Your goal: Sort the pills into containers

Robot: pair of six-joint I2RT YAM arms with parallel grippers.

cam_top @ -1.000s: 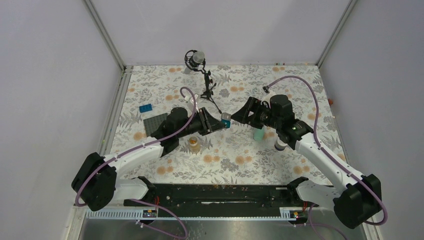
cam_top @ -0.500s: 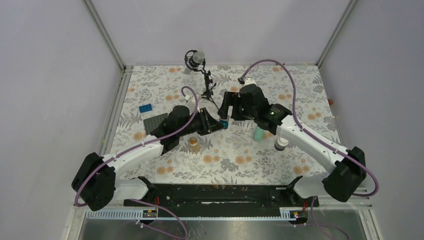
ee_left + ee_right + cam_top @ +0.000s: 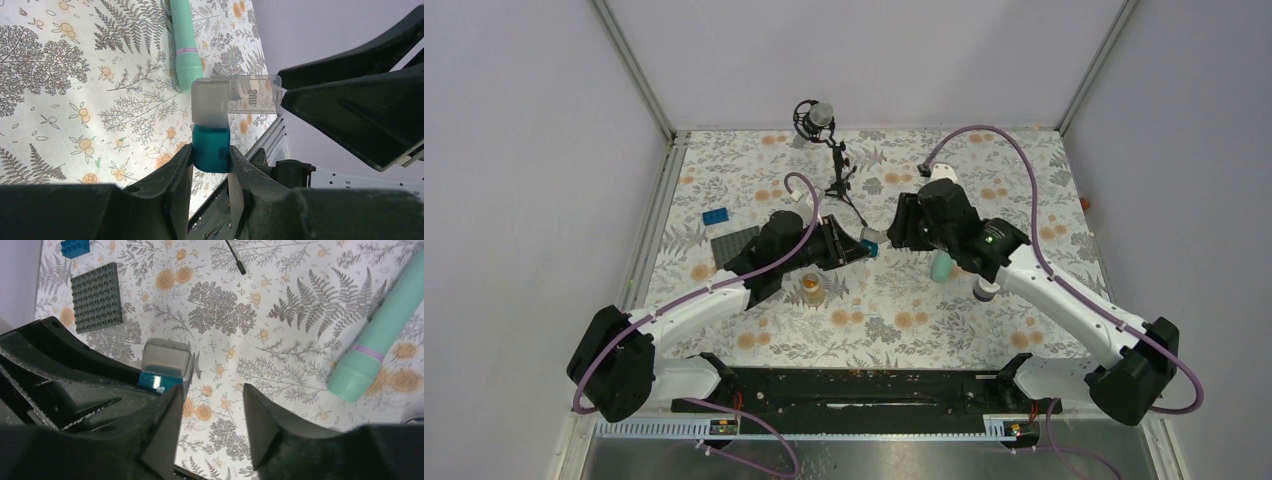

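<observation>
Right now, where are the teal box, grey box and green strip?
teal box [image 3: 211,149], left wrist view, front face
grey box [image 3: 208,104], left wrist view, front face
green strip [image 3: 387,320], right wrist view, its middle

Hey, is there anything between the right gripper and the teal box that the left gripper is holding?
Yes: in the left wrist view, the clear, open lid shows between the open right gripper and the teal box.
</observation>
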